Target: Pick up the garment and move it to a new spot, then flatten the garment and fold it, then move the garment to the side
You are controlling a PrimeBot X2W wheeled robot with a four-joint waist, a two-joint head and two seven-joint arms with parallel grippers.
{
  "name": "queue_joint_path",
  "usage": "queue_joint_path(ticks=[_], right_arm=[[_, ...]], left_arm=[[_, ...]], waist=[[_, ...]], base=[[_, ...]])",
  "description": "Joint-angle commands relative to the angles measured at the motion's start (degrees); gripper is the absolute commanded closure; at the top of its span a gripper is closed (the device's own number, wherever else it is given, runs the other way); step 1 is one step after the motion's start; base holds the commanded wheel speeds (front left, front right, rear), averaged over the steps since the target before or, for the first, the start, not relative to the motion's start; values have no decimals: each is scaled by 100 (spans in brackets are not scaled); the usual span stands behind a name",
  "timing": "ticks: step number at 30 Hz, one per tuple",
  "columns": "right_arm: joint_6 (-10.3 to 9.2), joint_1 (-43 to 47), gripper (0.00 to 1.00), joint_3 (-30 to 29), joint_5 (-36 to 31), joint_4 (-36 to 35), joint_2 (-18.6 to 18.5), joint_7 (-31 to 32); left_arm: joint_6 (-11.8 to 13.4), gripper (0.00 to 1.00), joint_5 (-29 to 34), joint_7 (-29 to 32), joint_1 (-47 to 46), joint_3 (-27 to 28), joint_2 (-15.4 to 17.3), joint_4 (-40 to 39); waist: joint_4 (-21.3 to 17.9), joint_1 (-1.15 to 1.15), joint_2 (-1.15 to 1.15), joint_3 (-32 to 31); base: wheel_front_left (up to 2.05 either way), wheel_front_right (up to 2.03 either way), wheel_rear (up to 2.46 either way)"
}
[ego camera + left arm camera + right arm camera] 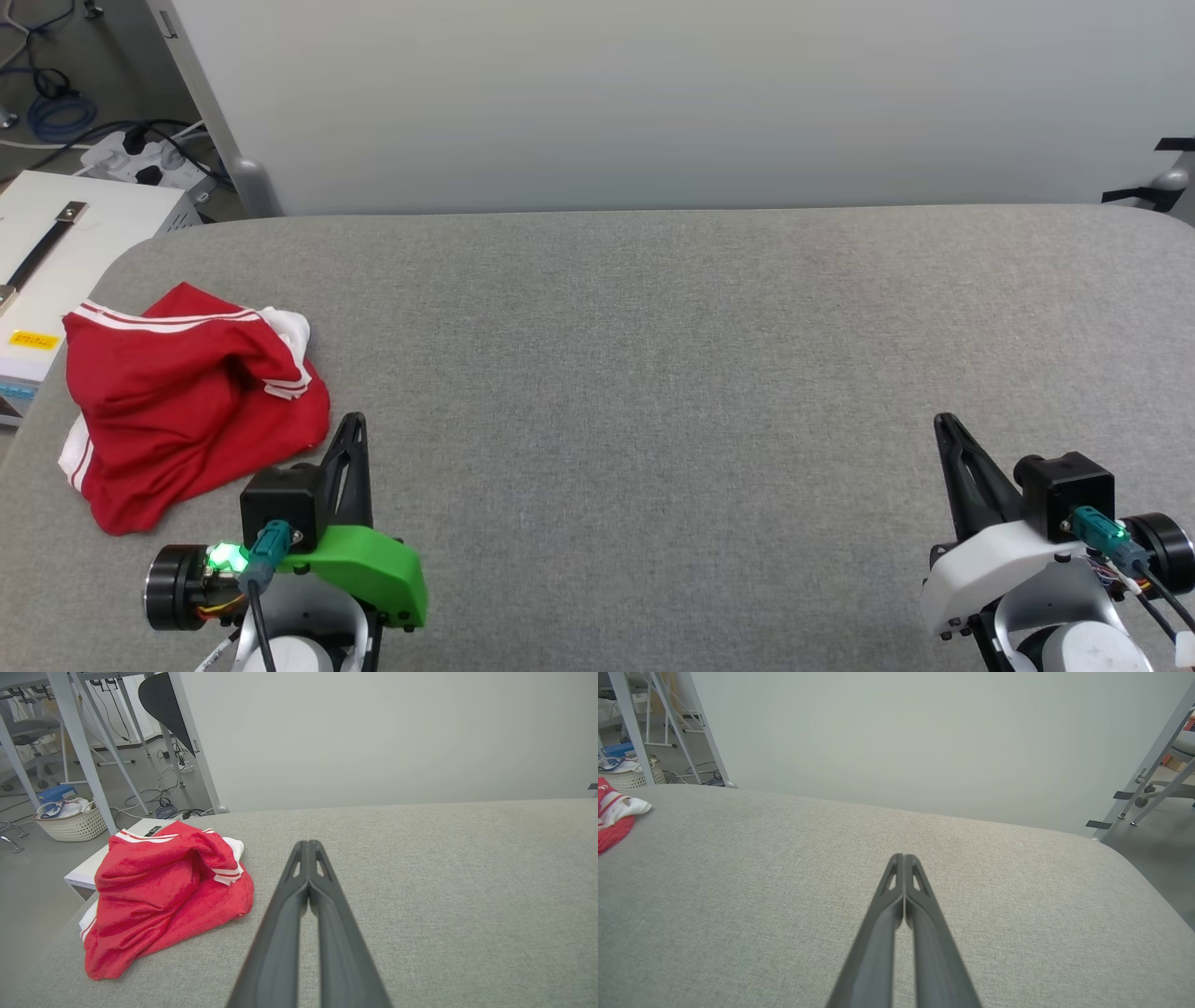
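The garment (182,401) lies crumpled in a red heap with white striped trim near the left end of the grey table (653,373). In the left wrist view the garment (159,896) sits left of my fingers. My left gripper (353,422) is shut and empty, its tips just right of the heap's near corner, apart from the cloth; its tips (308,843) meet above bare fabric. My right gripper (941,420) is shut and empty over the table's right side, its tips (903,857) pressed together. A red and white edge of the garment (614,816) shows at the far left of the right wrist view.
A pale wall panel (653,93) stands behind the table's far edge. A white box (56,252) sits off the left end, with a power strip and cables (140,159) on the floor. A woven basket (70,821) and metal frame legs (79,742) stand beyond the left end.
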Motion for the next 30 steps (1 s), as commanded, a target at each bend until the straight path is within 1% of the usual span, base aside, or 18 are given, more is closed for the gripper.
queue_joint_path(ticks=[1,30], right_arm=[[-3,48,100,-10,-57,-24,0,5],[-3,48,100,-10,-57,-24,0,5]], left_arm=[[24,100,55,-4,69,10,-25,-13],[24,100,55,-4,69,10,-25,-13]], waist=[[0,0,0,0],[0,0,0,0]], base=[[0,0,0],[0,0,0]])
